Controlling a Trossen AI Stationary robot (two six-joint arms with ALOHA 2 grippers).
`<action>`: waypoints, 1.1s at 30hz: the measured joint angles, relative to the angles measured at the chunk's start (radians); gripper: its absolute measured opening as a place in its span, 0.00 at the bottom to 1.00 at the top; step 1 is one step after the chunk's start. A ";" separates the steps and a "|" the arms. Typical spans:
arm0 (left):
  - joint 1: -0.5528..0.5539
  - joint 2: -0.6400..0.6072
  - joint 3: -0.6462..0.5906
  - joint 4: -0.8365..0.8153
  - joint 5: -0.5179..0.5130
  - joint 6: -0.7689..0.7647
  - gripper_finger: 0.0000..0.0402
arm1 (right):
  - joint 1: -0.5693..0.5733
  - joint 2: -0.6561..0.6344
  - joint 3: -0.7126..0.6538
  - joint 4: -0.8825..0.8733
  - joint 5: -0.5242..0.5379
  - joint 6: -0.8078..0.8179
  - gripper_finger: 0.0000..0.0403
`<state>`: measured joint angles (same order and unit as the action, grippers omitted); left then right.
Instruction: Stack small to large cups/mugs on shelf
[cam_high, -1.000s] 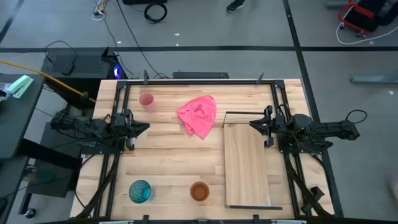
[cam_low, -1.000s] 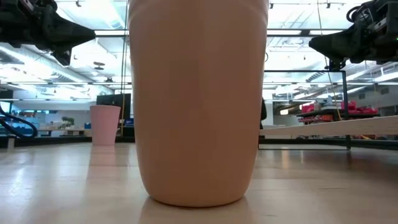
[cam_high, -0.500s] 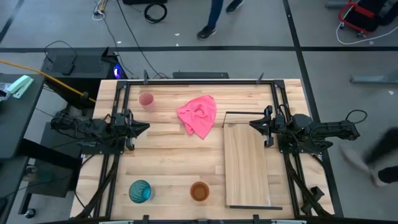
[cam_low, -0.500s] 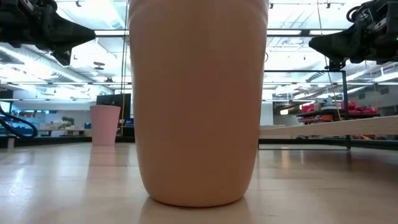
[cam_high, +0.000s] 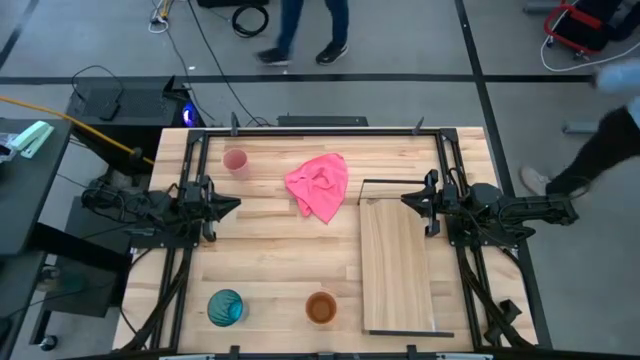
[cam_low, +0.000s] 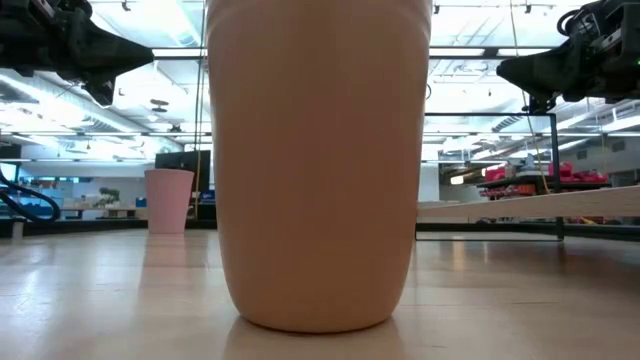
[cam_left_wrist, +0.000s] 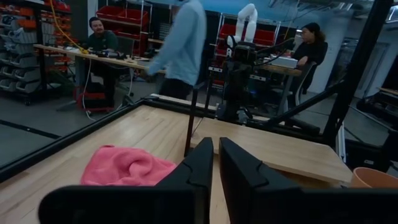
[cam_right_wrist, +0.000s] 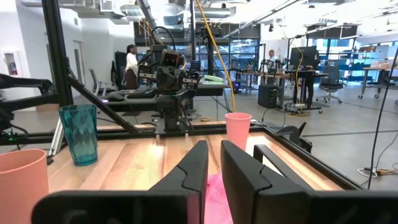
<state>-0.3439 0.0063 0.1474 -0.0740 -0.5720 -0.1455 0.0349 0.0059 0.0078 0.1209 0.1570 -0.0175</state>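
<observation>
The small pink cup (cam_high: 235, 160) stands upright at the table's far left. The teal-blue cup (cam_high: 225, 307) and the orange-brown cup (cam_high: 321, 308) stand upright near the front edge; the orange-brown cup (cam_low: 318, 160) fills the low view. The shelf (cam_high: 397, 265) stands raised on the table's right half, its black wire frame (cam_high: 380, 185) at its far end. My left gripper (cam_high: 235, 204) hovers shut and empty at the left side. My right gripper (cam_high: 405, 200) hovers slightly open and empty over the shelf's far end.
A crumpled pink cloth (cam_high: 319, 186) lies at the table's far middle, between the pink cup and the shelf. Black frame rails (cam_high: 320, 130) run along the table's far edge and sides. People walk on the floor beyond the table.
</observation>
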 joint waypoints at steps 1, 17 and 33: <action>0.000 0.000 0.000 0.006 0.000 0.000 0.09 | 0.000 0.000 0.000 0.004 0.000 0.009 0.13; 0.000 0.000 0.000 0.238 0.000 -0.293 0.07 | 0.000 0.000 0.114 0.140 0.000 0.458 0.13; 0.000 0.000 0.000 0.363 -0.008 -0.314 0.06 | 0.000 0.044 0.485 0.140 0.089 0.432 0.13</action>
<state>-0.3440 0.0059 0.1478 0.2890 -0.5797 -0.4599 0.0349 0.0504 0.4929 0.2606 0.2464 0.4149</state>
